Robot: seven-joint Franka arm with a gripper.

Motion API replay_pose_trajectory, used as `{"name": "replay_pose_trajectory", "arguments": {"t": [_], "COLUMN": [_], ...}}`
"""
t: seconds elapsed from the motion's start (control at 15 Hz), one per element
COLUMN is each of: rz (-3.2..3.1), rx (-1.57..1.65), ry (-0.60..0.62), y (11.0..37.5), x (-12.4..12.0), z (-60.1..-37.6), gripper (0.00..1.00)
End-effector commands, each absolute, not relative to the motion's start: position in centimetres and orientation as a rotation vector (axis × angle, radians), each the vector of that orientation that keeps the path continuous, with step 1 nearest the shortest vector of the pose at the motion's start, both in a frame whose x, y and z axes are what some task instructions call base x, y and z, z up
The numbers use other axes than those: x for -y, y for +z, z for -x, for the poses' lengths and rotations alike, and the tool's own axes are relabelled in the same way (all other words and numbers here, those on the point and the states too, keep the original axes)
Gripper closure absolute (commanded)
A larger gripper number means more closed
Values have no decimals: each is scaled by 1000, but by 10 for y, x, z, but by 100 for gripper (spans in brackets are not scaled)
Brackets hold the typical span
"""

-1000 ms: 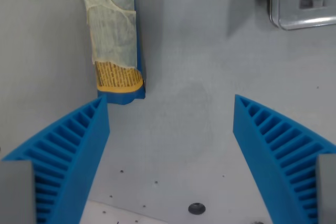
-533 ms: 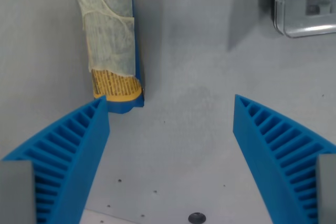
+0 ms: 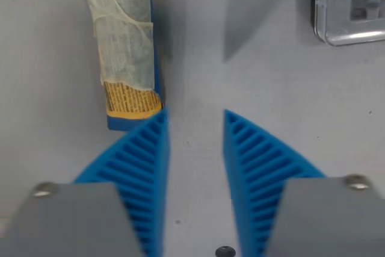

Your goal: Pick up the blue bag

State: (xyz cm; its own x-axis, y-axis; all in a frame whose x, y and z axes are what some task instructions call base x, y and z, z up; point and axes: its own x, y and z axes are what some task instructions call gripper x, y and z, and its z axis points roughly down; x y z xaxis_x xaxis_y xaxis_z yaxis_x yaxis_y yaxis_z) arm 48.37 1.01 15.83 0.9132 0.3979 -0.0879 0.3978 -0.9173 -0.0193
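The blue bag [image 3: 123, 46] lies on the grey table, running from the top edge down the wrist view's left. It has a pale netted wrap and a yellow printed patch near its lower end. My gripper [image 3: 195, 114] is partly drawn in, with a clear gap between the blue ribbed fingers and only bare table inside it. The left finger [image 3: 144, 167] has its tip right beside the bag's lower right corner. The bag is outside the jaws, to their left.
A clear, silver-rimmed box [image 3: 352, 4] sits at the upper right. A dark shadow falls on the table between it and the bag. A small dark hole [image 3: 225, 251] marks the table at the bottom edge.
Both fingers have swung inward, cutting the gap to less than half its earlier width. The view has shifted only slightly, and the bag stays in place outside the jaws.
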Motion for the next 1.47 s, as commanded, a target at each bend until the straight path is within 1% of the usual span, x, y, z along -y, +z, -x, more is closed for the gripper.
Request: {"name": "replay_pose_trajectory", "arguments": {"t": [0.07,0.8,1.47], "rz": [3108,3108,3108], "rx": [679,679,679], "ry": [-7,-7,-7], "y": [157,157,174], "x": [-8,-8,-8], "z": [-478,-478,-476], "gripper": [100,100,100]}}
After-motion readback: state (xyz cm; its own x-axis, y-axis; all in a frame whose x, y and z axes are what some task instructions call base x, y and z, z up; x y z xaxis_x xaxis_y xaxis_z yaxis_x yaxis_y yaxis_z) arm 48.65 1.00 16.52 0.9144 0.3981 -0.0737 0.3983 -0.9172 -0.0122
